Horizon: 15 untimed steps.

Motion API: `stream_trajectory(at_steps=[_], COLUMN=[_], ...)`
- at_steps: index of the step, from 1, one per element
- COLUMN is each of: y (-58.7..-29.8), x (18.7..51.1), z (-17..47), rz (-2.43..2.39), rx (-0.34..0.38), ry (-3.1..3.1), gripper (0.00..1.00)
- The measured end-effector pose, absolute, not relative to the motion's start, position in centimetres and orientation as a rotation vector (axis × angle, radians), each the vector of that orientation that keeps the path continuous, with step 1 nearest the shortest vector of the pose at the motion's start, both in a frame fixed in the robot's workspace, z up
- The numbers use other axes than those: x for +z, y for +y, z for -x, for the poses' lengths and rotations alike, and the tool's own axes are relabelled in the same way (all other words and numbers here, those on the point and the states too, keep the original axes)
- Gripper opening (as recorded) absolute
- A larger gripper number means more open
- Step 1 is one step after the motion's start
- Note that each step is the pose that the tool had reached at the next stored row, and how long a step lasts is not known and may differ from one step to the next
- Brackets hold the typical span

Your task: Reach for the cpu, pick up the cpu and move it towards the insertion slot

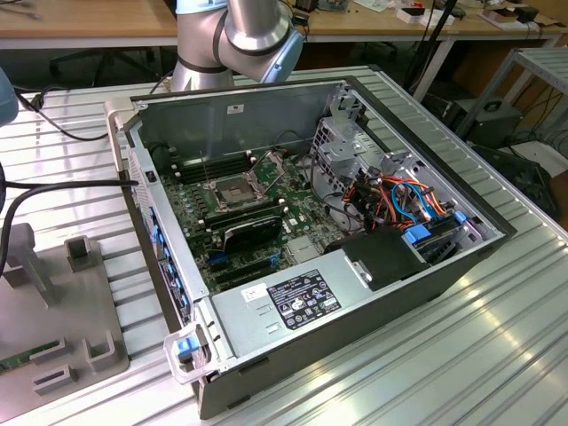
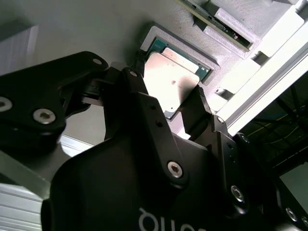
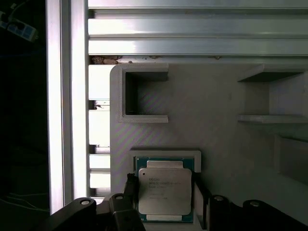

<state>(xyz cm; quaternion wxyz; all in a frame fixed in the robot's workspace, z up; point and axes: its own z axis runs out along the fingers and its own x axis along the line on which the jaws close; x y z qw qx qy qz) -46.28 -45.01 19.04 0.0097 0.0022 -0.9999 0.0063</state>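
The black pincer hung over the grey holder plate, closed – its two fingers stood to either side of the cpu, gripping it by its edges. The cpu lay flat in a shallow square recess of that holder plate, silvery lid up, green border showing around it; both wrist views showed it between the fingers. In the exterior view the holder plate rested on the ribbed metal desk, and the insertion slot – its thin bracket hinged up – sat well apart, toward the exterior view's right of the plate, on the motherboard inside the open computer case.
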Motion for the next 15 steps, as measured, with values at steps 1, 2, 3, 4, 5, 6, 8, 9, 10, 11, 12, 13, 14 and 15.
stream_trajectory(at_steps=[1,2,3,4,5,6,8,9,10,11,12,13,14,15], y=[-45.0,-45.0,-45.0,-45.0,-45.0,-45.0,-45.0,-45.0,-45.0,-45.0,-45.0,-45.0,-45.0,-45.0], x=[19.0,19.0,19.0,19.1,19.1,19.2,19.3,19.5,19.8,20.0,20.2,20.4,20.5,20.6], z=[46.3,46.3,46.3,46.3,46.3,46.3,46.3,46.3,46.3,46.3,46.3,46.3,46.3,46.3], rz=[-0.007,-0.007,-0.007,-0.007,-0.007,-0.007,-0.007,-0.007,-0.007,-0.007,-0.007,-0.007,-0.007,-0.007], rx=[0.020,0.020,0.020,0.020,0.020,0.020,0.020,0.020,0.020,0.020,0.020,0.020,0.020,0.020], ry=[-3.122,-3.122,-3.122,-3.122,-3.122,-3.122,-3.122,-3.122,-3.122,-3.122,-3.122,-3.122,-3.122,-3.122], gripper=[0.55,0.55,0.55,0.55,0.55,0.55,0.55,0.55,0.55,0.55,0.55,0.55,0.55,0.55])
